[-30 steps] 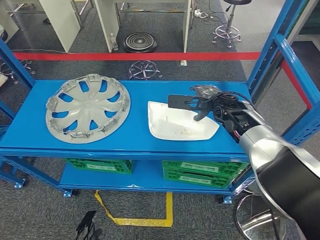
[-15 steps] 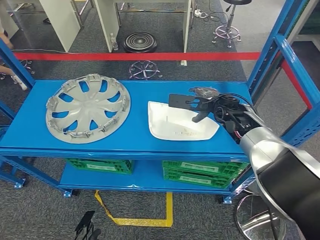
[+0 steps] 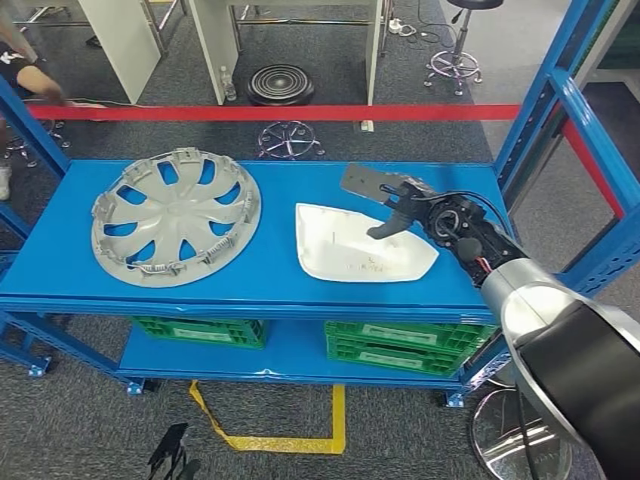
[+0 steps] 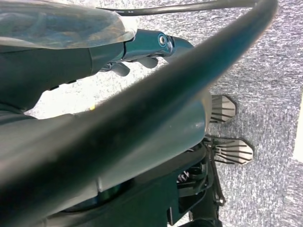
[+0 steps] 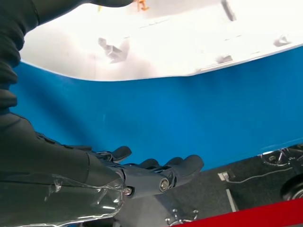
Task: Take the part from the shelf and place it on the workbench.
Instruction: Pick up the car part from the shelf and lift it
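The right robot hand (image 3: 381, 195) reaches out over the top level of the blue shelf (image 3: 279, 275), its fingers (image 3: 361, 181) stretched flat and apart and its thumb (image 3: 383, 227) angled down toward the white part (image 3: 355, 245). It holds nothing. In the right wrist view the robot hand (image 5: 107, 170) hangs above bare blue shelf surface (image 5: 178, 113) with its fingers (image 5: 178, 165) spread along the far edge of the white part (image 5: 161, 42), and whether the thumb touches the part cannot be told.

The white part lies flat on the shelf directly under and just nearer the robot than the robot hand, its broad end toward the shelf's middle and its narrow end beneath the wrist. Well to the left of the robot hand, a silver hubcap (image 3: 176, 215) rests on the same level. Below the robot hand, on the lower level, sit green crates (image 3: 392, 345). Beyond the robot hand, a red tape line (image 3: 287, 112) crosses the grey carpet.

The left robot hand (image 4: 143, 52) hangs over grey carpet with its fingers slightly curled and apart, holding nothing.
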Robot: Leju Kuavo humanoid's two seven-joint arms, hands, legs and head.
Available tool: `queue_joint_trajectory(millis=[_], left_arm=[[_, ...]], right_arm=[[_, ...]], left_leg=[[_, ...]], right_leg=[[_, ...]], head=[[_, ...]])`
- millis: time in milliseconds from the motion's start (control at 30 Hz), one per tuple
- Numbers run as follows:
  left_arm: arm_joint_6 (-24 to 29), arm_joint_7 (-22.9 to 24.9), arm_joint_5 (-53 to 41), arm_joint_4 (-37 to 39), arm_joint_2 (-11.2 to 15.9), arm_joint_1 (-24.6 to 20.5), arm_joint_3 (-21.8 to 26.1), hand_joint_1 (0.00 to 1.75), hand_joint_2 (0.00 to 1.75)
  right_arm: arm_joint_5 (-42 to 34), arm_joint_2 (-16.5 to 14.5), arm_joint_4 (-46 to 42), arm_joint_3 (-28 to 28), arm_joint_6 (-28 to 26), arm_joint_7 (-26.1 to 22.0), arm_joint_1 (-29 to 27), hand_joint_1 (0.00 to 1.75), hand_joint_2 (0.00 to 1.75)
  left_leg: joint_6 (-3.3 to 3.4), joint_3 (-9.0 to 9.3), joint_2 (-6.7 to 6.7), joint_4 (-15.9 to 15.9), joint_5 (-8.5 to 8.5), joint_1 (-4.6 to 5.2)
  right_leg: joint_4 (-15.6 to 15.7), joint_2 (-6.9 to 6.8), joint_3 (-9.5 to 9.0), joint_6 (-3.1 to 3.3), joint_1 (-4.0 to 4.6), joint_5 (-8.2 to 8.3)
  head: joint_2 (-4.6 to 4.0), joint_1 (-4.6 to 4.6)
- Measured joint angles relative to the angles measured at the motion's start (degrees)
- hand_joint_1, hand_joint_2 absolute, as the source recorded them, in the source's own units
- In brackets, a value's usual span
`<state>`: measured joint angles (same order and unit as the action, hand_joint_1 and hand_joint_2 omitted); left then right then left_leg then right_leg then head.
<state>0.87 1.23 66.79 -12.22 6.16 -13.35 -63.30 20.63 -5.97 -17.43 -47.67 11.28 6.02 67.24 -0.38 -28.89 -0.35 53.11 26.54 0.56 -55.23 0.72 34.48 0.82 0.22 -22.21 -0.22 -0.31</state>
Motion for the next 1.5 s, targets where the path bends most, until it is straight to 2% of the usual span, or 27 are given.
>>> queue_joint_trajectory(millis=[400,667,1500], left_arm=[[0.0,-0.2,0.1,0.0,0.0,0.2,0.0,0.0,0.0],[0.0,-0.2,0.0,0.0,0.2,0.2,0.0,0.0,0.0],[-0.2,0.0,0.0,0.0,0.3,0.2,0.0,0.0,0.0]], right_arm=[[0.2,0.0,0.0,1.1,1.1,1.1,-0.4,0.0,1.75],[-0.6,0.4,0.1,1.0,5.9,3.7,-0.9,0.0,1.75],[-4.4,1.9,0.1,1.0,6.1,2.5,-4.3,0.0,1.75]], left_leg=[[0.0,-0.01,0.0,0.0,0.0,0.0],[0.0,-0.01,0.0,0.0,0.0,0.0],[-0.02,-0.02,0.0,0.0,0.02,0.0]], right_leg=[[0.0,-0.01,0.0,0.0,0.0,0.0],[0.0,0.0,0.04,-0.01,0.0,-0.01],[0.0,0.01,0.05,-0.02,0.0,-0.02]], head=[[0.0,0.0],[0.0,-0.01],[0.0,-0.03]])
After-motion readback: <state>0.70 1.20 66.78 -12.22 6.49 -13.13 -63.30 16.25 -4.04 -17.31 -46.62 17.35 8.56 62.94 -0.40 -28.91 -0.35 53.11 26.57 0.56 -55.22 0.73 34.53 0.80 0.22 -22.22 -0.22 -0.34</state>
